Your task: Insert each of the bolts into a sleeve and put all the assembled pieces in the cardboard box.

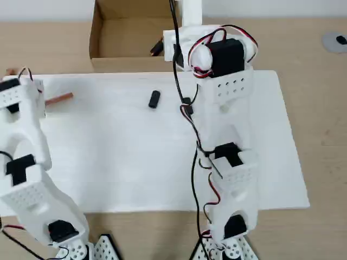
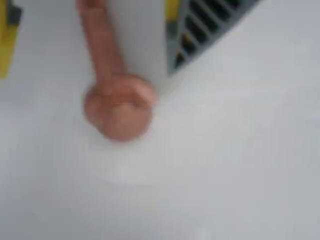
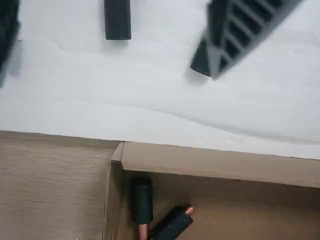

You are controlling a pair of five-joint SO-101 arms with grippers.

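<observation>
Your left hand (image 2: 90,65) stands wide around the bolt (image 2: 117,107), shaft along the fingers (image 2: 210,25); the sleeves lie nearer your wide-open right hand (image 3: 102,60)

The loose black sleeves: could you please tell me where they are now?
In the high view the two sleeves lie on the white mat, just short of the cardboard box, between the copper bolt and the right arm.

I find no lettering, number, label or sign that I can read here, neither on the cardboard box (image 1: 97,38) nor on the white sheet (image 1: 108,162) covering my table (image 1: 320,135).
</observation>
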